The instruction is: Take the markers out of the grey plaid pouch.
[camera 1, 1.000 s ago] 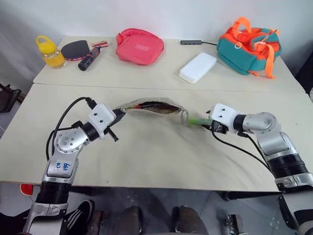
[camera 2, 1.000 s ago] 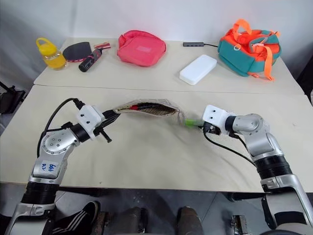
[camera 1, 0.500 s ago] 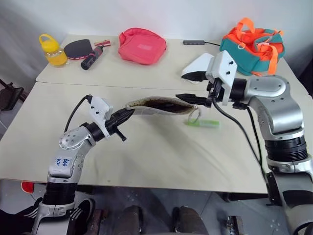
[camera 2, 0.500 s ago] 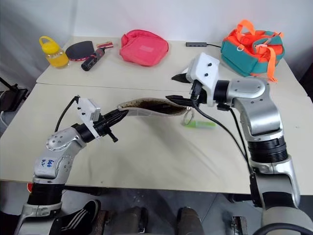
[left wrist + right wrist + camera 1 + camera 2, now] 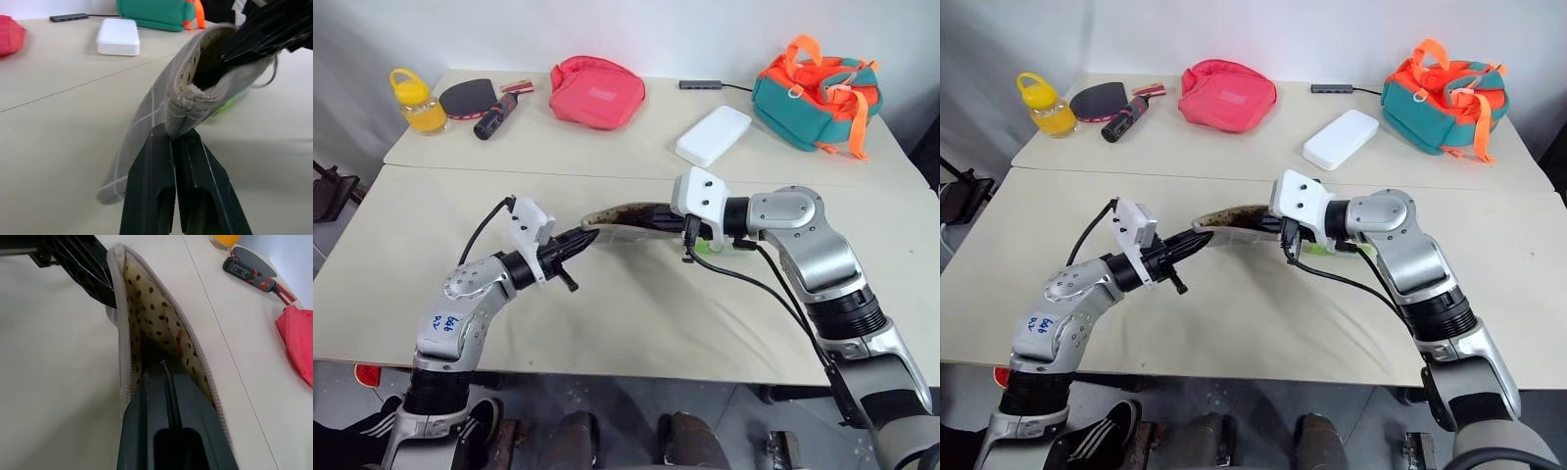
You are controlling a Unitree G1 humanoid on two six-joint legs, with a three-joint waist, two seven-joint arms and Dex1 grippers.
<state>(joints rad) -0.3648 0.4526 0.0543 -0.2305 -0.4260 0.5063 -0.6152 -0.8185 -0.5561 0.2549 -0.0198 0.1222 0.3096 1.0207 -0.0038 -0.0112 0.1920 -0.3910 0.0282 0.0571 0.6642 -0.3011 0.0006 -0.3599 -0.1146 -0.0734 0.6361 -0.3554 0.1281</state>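
two pale tables (image 5: pixel 636 313) stand pushed together, with a thin line between them. on the far table sits a teal and orange bag (image 5: pixel 815 90) at the right corner. a pink-red bag (image 5: pixel 595 90) lies near the middle of that far table. a white flat box (image 5: pixel 712 135) lies between the two bags, a bit nearer the robot. at the far left stand a yellow bottle (image 5: pixel 415 103), a black paddle (image 5: pixel 465 96) and a thick black tube with a red end (image 5: pixel 495 116), close together.

the grey plaid pouch (image 5: pixel 628 219) is on the near table, in the middle, held up between the two arms with its mouth open. inside, its lining is pale with brown dots. the left gripper (image 5: pixel 175 138) is closed tight on the left end of the pouch, pinching the edge of the cloth. the right gripper (image 5: pixel 163 377) is pushed inside the open mouth from the other end, and its two black fingers are pressed together. something red (image 5: pixel 179 340) shows deep inside the pouch, just past the finger tips, but it is hard to tell if the fingers are touching it.

a light green marker (image 5: pixel 726 246) lies on the near table, out of the pouch, partly hidden behind the right arm.
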